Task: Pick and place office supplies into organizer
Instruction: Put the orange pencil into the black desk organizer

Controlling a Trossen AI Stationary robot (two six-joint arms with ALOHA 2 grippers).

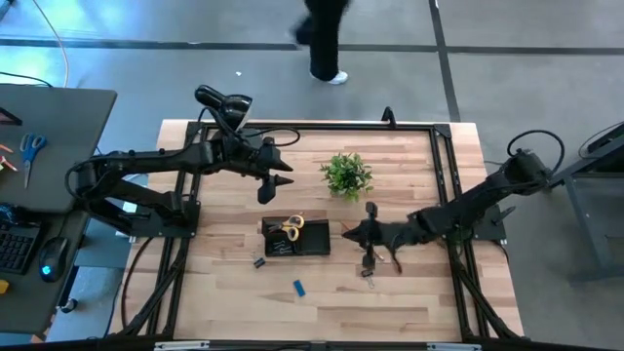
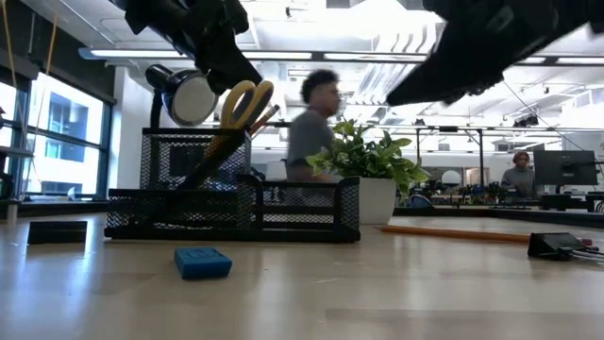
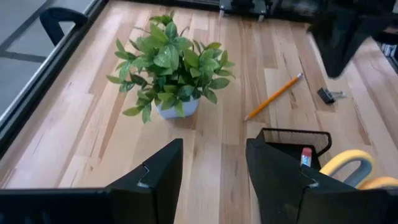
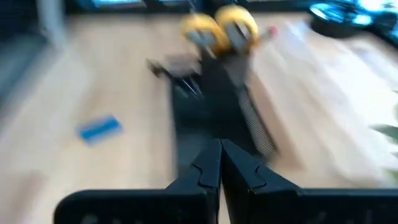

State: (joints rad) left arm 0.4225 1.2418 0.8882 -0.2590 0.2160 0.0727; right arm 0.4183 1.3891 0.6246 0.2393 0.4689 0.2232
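The table (image 1: 409, 302) carries the whole work area, with the organizer (image 1: 295, 238) near its centre as seen from above and the potted plant (image 1: 346, 174) just beyond it at about 1 o'clock. The organizer, a black mesh tray with compartments, already holds the yellow-handled scissors (image 1: 291, 226) standing upright in its tall cup. The right pincer (image 1: 353, 235) sits well above the table at 3 o'clock from the organizer, just beside its end wall; its fingers are fully closed, meeting tip to tip in the right wrist view, and no item can be seen between them. The left pincer (image 1: 281, 179) hangs above the table at about 11 o'clock from the organizer, its fingers parted and holding nothing; it appears to be waiting. Loose supplies remain on the table: an orange pencil (image 3: 273, 96) lying to the right of the organizer near the plant, a black binder clip (image 1: 259, 261) at 7 o'clock from the organizer, another clip (image 1: 368, 274) at 5 o'clock, and a small blue eraser (image 1: 299, 287) at 6 o'clock. Judged from this layout, the step in hand is the transition between one placement and the next pick. The next move likely calls for the right pincer to open, travel to a nearby loose item such as the clip, and close on it squarely.
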